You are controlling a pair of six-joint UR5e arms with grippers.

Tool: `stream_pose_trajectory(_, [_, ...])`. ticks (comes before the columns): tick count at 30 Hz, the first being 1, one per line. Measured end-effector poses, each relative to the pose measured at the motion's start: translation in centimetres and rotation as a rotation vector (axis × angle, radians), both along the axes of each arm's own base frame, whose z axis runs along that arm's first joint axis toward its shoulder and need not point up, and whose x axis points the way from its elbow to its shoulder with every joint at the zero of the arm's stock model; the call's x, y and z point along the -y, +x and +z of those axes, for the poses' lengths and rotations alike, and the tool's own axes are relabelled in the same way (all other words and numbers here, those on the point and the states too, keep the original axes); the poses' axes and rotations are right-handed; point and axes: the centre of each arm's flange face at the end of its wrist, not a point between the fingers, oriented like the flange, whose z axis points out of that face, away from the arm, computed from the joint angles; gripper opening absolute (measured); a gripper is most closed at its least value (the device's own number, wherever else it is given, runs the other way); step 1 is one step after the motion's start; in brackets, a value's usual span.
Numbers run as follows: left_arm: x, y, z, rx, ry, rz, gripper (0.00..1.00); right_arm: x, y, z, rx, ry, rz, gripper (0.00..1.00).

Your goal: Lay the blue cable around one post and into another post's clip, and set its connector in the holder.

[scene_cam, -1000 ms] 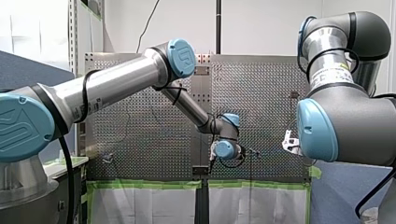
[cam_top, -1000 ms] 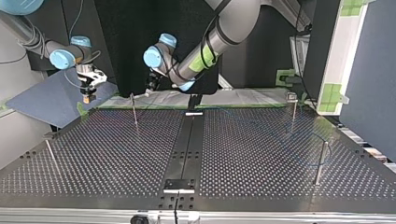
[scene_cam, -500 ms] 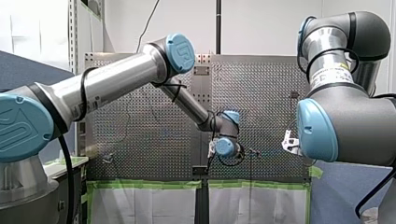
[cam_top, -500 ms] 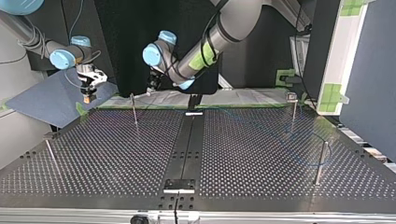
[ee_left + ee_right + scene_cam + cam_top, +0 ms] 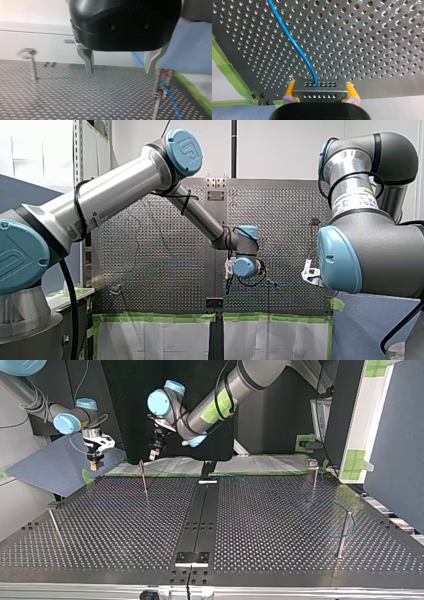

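Thin blue cable [image 5: 294,45]: leaves the connector across the perforated metal table [image 5: 374,50].
Grey block connector [image 5: 320,93]: clenched between my right gripper's [image 5: 320,87] yellow pads, upper left of the top view.
My left gripper [image 5: 120,67]: fingers spread, empty, beside a clip-topped post [image 5: 163,73].

My right arm's elbow [image 5: 370,255] hides most of my right gripper [image 5: 310,271] at the front view's middle right. On my left wrist camera, the clip post [image 5: 158,86] beside my left gripper [image 5: 119,71] is blurred, its foot cut off

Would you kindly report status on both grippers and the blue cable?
Left gripper open, empty. Right gripper shut on grey perforated connector, blue cable trailing. Slim metal post ahead of left gripper.
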Motion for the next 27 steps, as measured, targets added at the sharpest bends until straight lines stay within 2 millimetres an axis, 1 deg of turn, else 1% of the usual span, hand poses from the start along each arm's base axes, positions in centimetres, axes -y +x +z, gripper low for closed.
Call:
stream_pose_trajectory(4, [-0.3, -0.6, 1.6, 0.009, -0.061, -0.005, 1.00, 0.0, 0.0, 0.0, 0.004, 0.002, 0.000, 0.02])
stream_pose_trajectory(9, [-1.3, -0.2, 3.1, 0.016, -0.122, -0.010, 1.00, 0.0, 0.1, 0.0, 0.011, 0.003, 0.008, 0.02])
stream_pose_trajectory(12, [-2.2, 0.7, 4.0, 0.022, -0.161, -0.011, 1.00, -0.1, 0.2, 0.0, 0.014, 0.003, 0.016, 0.02])
stream_pose_trajectory(22, [-6.5, 4.0, 7.5, 0.050, -0.298, -0.017, 1.00, -0.1, 0.2, 0.0, 0.016, 0.008, 0.020, 0.02])
stream_pose_trajectory(27, [-8.5, 5.3, 9.0, 0.068, -0.349, -0.023, 1.00, -0.1, 0.2, 0.0, 0.016, 0.008, 0.021, 0.02])
